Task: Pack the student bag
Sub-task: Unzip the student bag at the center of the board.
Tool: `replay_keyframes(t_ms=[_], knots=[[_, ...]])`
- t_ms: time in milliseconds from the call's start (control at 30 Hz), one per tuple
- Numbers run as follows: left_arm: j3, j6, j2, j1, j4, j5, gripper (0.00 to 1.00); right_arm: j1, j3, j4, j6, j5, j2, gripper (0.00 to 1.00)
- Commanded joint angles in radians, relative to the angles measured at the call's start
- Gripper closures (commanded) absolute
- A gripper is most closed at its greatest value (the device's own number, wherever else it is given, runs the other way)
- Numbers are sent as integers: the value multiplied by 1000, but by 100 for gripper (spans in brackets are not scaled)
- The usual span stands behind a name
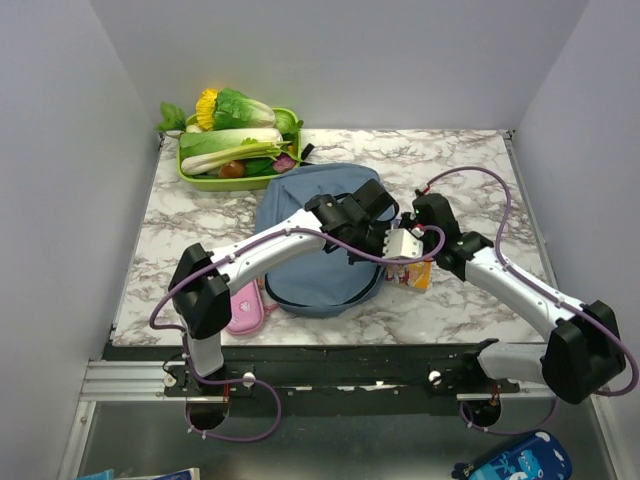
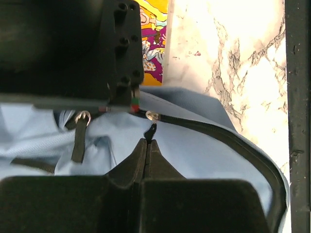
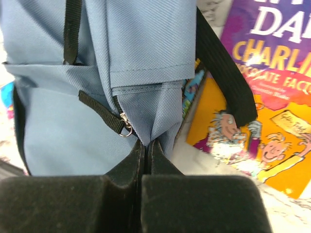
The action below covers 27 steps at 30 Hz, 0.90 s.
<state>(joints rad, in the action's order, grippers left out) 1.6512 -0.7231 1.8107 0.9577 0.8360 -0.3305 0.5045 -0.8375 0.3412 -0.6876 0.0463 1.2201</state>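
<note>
The student bag [image 1: 320,240], a dusty-blue backpack, lies flat in the middle of the table. Both arms meet at its right edge. My left gripper [image 1: 380,228] [image 2: 147,142] is shut on the black zipper pull [image 2: 153,132] on the bag's dark zipper line. Beside a small metal zipper ring [image 3: 125,129], my right gripper [image 1: 400,241] [image 3: 146,142] is shut on a pinched fold of the bag's blue fabric [image 3: 146,107]. A yellow and purple book [image 1: 420,275] [image 3: 262,121] lies just right of the bag, partly under a black strap [image 3: 223,73].
A pink pencil case [image 1: 246,306] lies at the bag's front left, by the left arm. A green tray [image 1: 200,180] of toy vegetables stands at the back left. A dark-blue printed pouch [image 1: 520,462] lies below the table's front edge, at the right.
</note>
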Motion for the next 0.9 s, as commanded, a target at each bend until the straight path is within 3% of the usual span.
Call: replay_keyframes(t_ms=[0, 200, 433, 867], knots=[[-37, 47, -89, -2, 11, 34, 100, -46, -37, -18, 77, -117, 65, 99], [-146, 45, -178, -4, 18, 10, 100, -130, -67, -53, 97, -91, 139, 99], [-186, 63, -198, -2, 44, -36, 100, -147, -161, -57, 102, -65, 220, 99], [-364, 47, -367, -2, 147, -33, 100, -242, -301, -44, 163, -131, 338, 99]])
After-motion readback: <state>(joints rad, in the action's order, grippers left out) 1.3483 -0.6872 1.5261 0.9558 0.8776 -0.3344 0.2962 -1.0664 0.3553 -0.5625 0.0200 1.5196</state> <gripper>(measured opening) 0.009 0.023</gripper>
